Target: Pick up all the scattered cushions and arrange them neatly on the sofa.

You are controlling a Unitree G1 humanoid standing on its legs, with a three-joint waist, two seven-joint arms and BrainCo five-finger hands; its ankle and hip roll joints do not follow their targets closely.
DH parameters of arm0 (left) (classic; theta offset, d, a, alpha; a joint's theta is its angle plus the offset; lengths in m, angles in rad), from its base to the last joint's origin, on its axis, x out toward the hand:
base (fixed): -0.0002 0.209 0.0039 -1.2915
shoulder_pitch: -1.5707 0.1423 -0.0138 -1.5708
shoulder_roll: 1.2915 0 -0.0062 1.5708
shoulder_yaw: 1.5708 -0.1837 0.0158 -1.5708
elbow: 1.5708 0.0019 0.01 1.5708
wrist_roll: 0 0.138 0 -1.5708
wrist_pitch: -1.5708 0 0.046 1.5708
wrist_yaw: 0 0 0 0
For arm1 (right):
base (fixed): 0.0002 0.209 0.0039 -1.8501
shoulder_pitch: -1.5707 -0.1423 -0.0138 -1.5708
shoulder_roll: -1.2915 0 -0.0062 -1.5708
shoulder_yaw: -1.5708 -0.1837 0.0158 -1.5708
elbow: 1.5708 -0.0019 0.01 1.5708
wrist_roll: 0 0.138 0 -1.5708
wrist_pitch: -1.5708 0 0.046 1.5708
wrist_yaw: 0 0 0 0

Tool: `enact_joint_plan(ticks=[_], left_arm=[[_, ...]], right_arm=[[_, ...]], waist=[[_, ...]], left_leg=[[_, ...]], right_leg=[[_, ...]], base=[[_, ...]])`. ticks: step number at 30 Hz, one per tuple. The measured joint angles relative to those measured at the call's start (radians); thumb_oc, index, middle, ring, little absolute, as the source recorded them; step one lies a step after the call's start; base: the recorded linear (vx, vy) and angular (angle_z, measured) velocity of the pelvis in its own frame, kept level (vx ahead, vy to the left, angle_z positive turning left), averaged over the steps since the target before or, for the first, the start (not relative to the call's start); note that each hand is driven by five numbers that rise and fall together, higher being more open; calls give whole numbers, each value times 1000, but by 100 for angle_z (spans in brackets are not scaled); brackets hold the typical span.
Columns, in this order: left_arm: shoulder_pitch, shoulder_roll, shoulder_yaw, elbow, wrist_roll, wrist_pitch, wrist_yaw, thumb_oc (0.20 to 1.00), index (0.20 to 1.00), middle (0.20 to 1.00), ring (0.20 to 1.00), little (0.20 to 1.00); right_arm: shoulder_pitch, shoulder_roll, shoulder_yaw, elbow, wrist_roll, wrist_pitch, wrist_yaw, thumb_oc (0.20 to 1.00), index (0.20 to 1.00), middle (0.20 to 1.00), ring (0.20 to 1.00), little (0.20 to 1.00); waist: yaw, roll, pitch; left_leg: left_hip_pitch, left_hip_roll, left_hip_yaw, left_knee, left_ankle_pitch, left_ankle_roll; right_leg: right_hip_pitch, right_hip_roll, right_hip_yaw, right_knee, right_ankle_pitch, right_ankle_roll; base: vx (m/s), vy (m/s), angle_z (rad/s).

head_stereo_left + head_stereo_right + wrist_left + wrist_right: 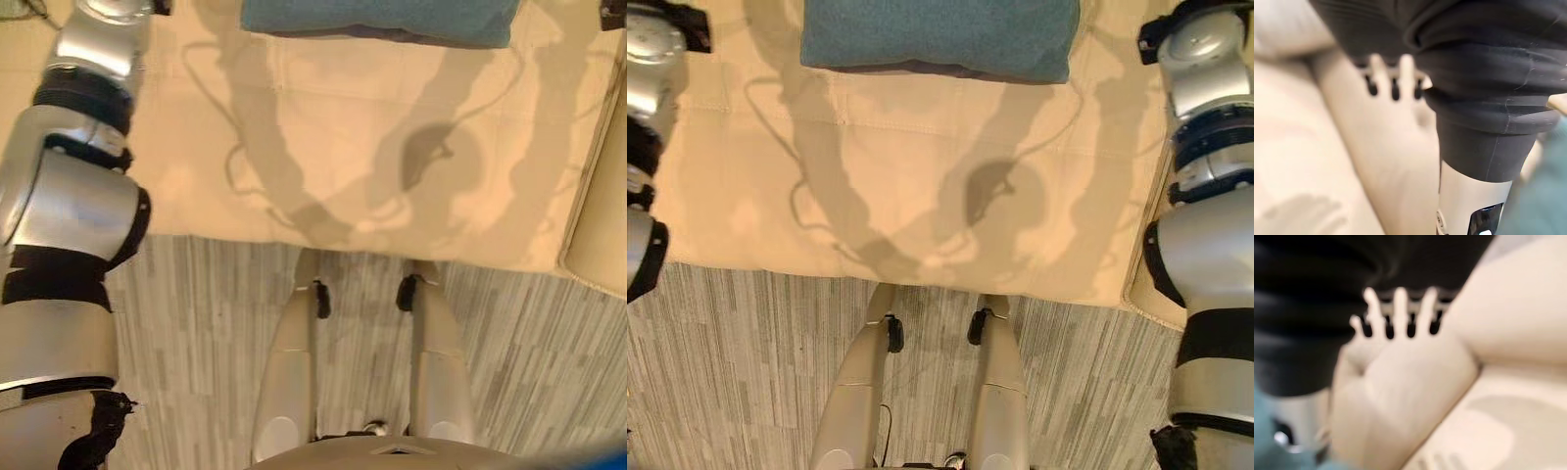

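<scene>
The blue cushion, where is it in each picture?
Left eye view: cushion at the top edge, on the sofa seat.
Right eye view: cushion at the top, nearer the middle.
Left wrist view: a blurred teal patch, probably the cushion.
Right wrist view: a teal blur, perhaps it.
Shared landmark: the cream sofa seat.

One teal cushion lies on the sofa seat, at the far edge of the head views. One cream sofa spans the scene, with one seat surface and one armrest at the robot's right side. One grey striped floor runs in front of the sofa. Two robot hands show, one in each wrist view: the left hand and the right hand.
</scene>
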Motion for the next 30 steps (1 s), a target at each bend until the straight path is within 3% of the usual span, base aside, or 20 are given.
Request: enact_joint_plan(ticks=[3,5,8,9,10,11,12,14,16,18,19,20,21,22,26,28,30], left_arm=[[74,86,86,21,-2,-9,-27,1000,1000,1000,1000,1000],[113,98,102,14,-3,-7,-30,1000,1000,1000,1000,1000],[267,119,241,-73,-23,-18,-46,1000,1000,1000,1000,1000],[368,130,316,-183,-23,-29,-47,1000,1000,1000,1000,1000],[632,131,416,-401,-23,-57,-48,1000,1000,1000,1000,1000],[729,124,441,-456,-24,-59,-50,1000,1000,1000,1000,1000],[904,69,570,-592,-33,-86,-49,1000,1000,1000,1000,1000],[1193,11,673,-773,-50,-110,-51,1000,1000,1000,1000,1000],[1304,-6,663,-775,-48,-125,-54,1000,1000,1000,1000,1000],[1444,-82,742,-857,-39,-133,-78,1000,1000,1000,1000,1000],[1551,-166,738,-833,-31,-130,-106,1000,1000,1000,1000,1000],[1585,-199,749,-830,-17,-131,-117,1000,1000,1000,1000,1000],[1655,-232,707,-777,-13,-105,-139,1000,1000,1000,1000,1000],[1678,-246,691,-737,-7,-103,-156,1000,1000,1000,1000,1000],[1752,-379,662,-460,43,-68,-252,1000,1000,1000,1000,1000],[1769,-405,651,-371,79,-15,-275,1000,1000,1000,1000,1000],[1788,-452,690,-177,140,-30,-316,1000,1000,1000,1000,1000]], right_arm=[[63,-49,-3,-15,-23,-2,11,1000,1000,1000,1000,1000],[96,-61,-12,-20,-25,-1,15,1000,1000,1000,1000,1000],[216,-93,-82,-126,-32,-4,26,1000,1000,1000,1000,1000],[295,-113,-143,-220,-33,-14,27,1000,1000,1000,1000,1000],[518,-106,-293,-371,-20,-40,27,1000,1000,1000,1000,1000],[616,-101,-337,-408,-16,-38,37,1000,1000,1000,1000,1000],[775,-67,-468,-519,1,-55,42,1000,1000,1000,1000,1000],[1054,-18,-587,-630,6,-78,66,1000,1000,1000,1000,1000],[1181,-6,-587,-632,-13,-78,84,1000,1000,1000,1000,1000],[1344,28,-650,-769,-50,-76,106,1000,1000,1000,1000,1000],[1456,71,-650,-799,-80,-77,140,1000,1000,1000,1000,1000],[1508,97,-659,-838,-88,-78,150,1000,1000,1000,1000,1000],[1567,128,-619,-813,-112,-89,183,1000,1000,1000,1000,1000],[1580,141,-607,-789,-124,-86,196,1000,1000,1000,1000,1000],[1644,227,-552,-666,-203,-84,268,1000,1000,1000,1000,1000],[1668,239,-517,-631,-224,-75,302,1000,1000,1000,1000,1000],[1676,325,-517,-483,-234,-76,322,1000,1000,1000,1000,1000]], waist=[[-3,1,0],[0,1,0],[3,1,1],[3,1,1],[5,1,2],[8,1,2],[13,0,3],[20,-7,-10],[26,-8,-52],[19,-8,-58],[11,-9,-77],[8,-9,-90],[2,-18,-153],[2,-22,-176],[-4,-23,-219],[-5,-17,-243],[0,-13,-263]], left_leg=[[23,1,1,0,1,1],[38,3,-1,-3,-1,-2],[71,4,-5,-4,-12,-13],[84,3,-5,-3,-17,-12],[154,3,-7,-2,-24,-11],[191,4,-6,-1,-37,-6],[256,3,-9,-3,-53,-5],[386,3,-12,-16,-94,-13],[426,5,-14,-16,-109,-17],[503,6,-19,-25,-113,-10],[578,9,-24,-35,-125,-12],[611,10,-33,-42,-130,-14],[631,16,-33,-54,-143,-21],[631,20,-35,-52,-150,-24],[741,24,-46,-80,-159,-31],[764,26,-44,-88,-163,-27],[814,31,-47,-90,-172,-38]], right_leg=[[22,1,0,0,-5,-1],[36,2,-1,2,-10,2],[67,2,-6,15,-24,-4],[81,1,-6,18,-29,-7],[154,-2,-15,21,-51,-5],[189,0,-18,24,-62,-8],[249,-8,-21,33,-84,-10],[371,-12,-27,49,-139,2],[417,-8,-32,47,-155,10],[507,-6,-51,16,-155,7],[604,2,-67,-22,-156,17],[648,4,-79,-49,-157,19],[676,12,-81,-78,-158,20],[685,19,-83,-87,-157,21],[824,32,-105,-166,-143,28],[854,32,-105,-191,-141,31],[928,51,-106,-238,-129,38]], base=[[0,0,0],[0,-6,2],[2,-11,3],[37,-1,7],[35,3,7],[74,-6,10],[83,-2,7],[131,-1,7],[108,-3,5],[103,-6,8],[80,-8,11],[64,-18,10],[56,-23,8],[52,-22,7],[60,-30,8],[92,-72,-1],[70,-124,1]])
